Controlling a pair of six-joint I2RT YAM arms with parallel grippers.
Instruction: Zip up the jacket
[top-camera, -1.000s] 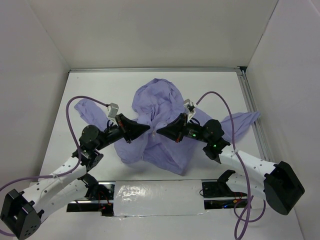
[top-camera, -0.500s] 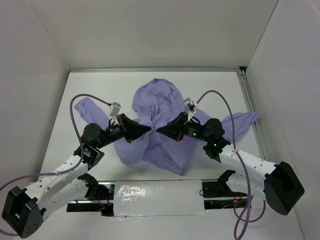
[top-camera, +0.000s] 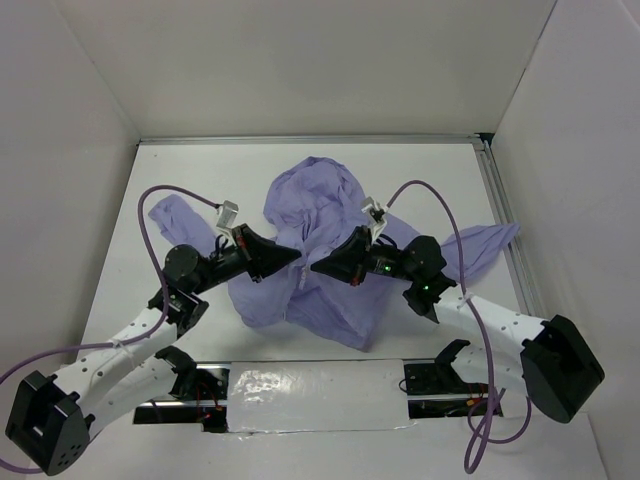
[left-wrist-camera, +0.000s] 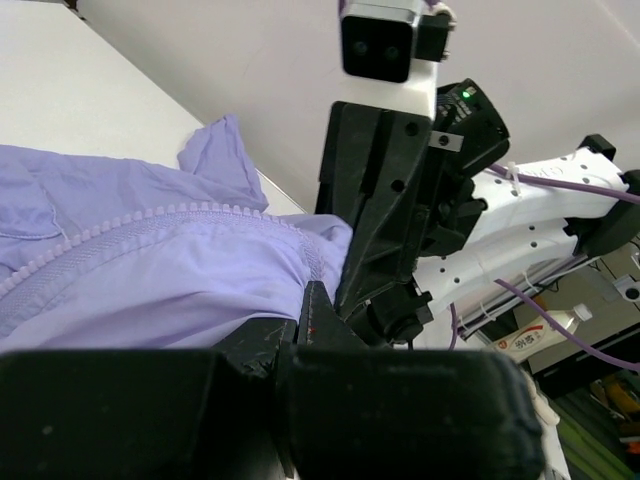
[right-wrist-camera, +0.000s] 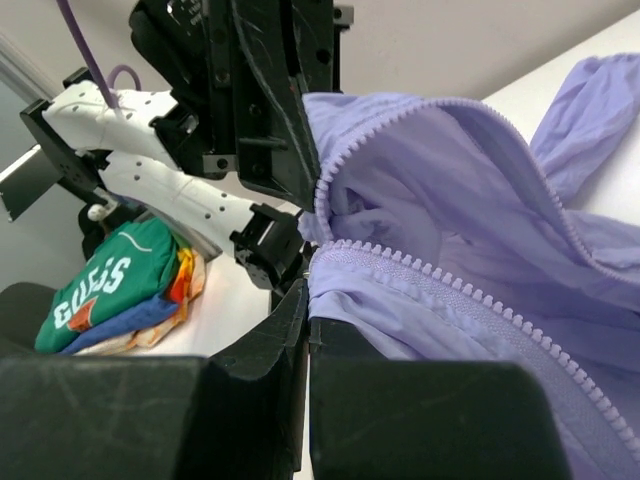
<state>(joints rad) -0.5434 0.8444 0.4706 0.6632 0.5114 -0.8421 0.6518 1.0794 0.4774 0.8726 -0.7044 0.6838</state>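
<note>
Lavender cloth is sitting pinched in both sets of fingers. The left fingers are pressing together on a fold of the jacket at its front. The right fingers are clamping the jacket edge just where a row of zip teeth begins.

The two tips are meeting almost nose to nose at the jacket's front, so neither arm is nearer. From the right pinch that row is running away along the jacket front. A second row is arching up over the fold above it, so the zip is looking open here. From the left pinch a row is running back along the jacket toward its far side. I cannot tell where the slider is. My read is that the next move is hinging on lining those two rows up along that axis.

The jacket is lying bunched on the bench, with the hood at its far end and the sleeves trailing out to either side.

Versus one second ago, the tips are staying at the same spot on the jacket front. The right forearm is sitting slightly closer in, and the cloth outline is looking much the same.
</note>
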